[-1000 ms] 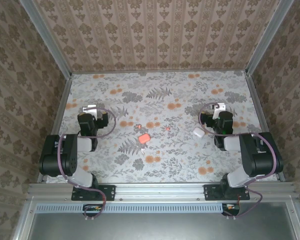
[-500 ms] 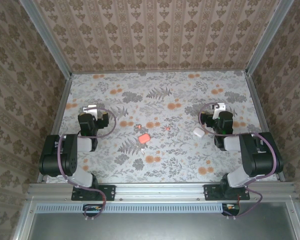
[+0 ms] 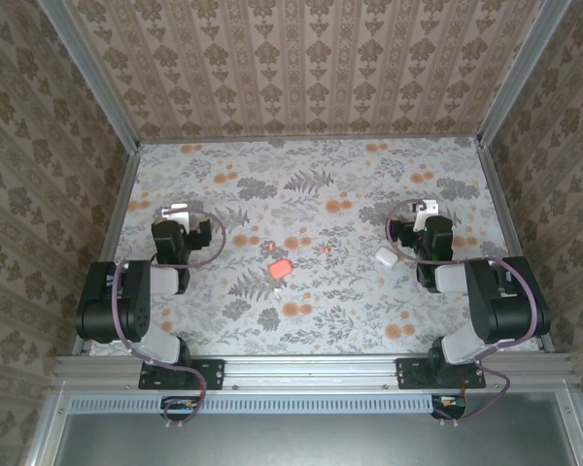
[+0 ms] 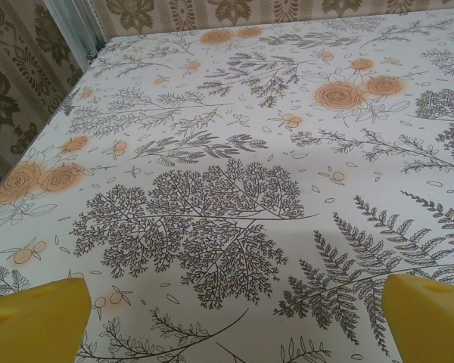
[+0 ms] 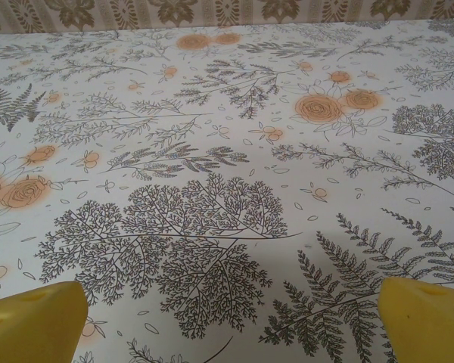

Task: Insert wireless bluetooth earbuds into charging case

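The charging case (image 3: 280, 267) is a small coral-red rounded square lying near the middle of the floral table, between the two arms. Two tiny red earbuds rest on the table apart from it, one (image 3: 256, 244) up and to its left, the other (image 3: 324, 249) up and to its right. My left gripper (image 3: 178, 210) is folded back at the left side, well away from the case; its yellow fingertips (image 4: 34, 318) stand wide open over bare table. At the right side my right gripper (image 3: 427, 206) is also open, with its yellow pads (image 5: 424, 318) apart and nothing between them.
A white pebble-like object (image 3: 385, 257) lies just left of the right arm. Patterned walls and an aluminium frame (image 3: 126, 184) close in the table on three sides. The floral tabletop (image 4: 227, 151) ahead of both wrists carries only printed leaves and orange flowers.
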You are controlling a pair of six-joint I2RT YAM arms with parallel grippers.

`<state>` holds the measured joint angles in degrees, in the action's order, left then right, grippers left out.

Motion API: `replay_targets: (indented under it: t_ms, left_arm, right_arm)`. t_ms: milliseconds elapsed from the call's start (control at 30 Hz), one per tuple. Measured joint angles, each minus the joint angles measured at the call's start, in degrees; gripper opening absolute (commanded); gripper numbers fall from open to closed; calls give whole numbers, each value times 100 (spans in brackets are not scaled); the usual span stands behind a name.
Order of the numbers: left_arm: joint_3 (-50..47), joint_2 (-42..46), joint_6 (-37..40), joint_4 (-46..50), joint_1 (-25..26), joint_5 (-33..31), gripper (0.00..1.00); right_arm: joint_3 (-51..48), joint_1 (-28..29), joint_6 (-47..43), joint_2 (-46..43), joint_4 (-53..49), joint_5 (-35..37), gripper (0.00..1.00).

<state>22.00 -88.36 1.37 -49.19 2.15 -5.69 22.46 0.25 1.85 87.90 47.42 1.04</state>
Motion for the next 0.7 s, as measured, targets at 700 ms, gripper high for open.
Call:
replay_targets:
  t_ms: [700]
  left_arm:
    - [1088,1637,-22,2472,520,-138,90]
  right_arm:
    - [2190,284,302,-1224,-3915,68,100]
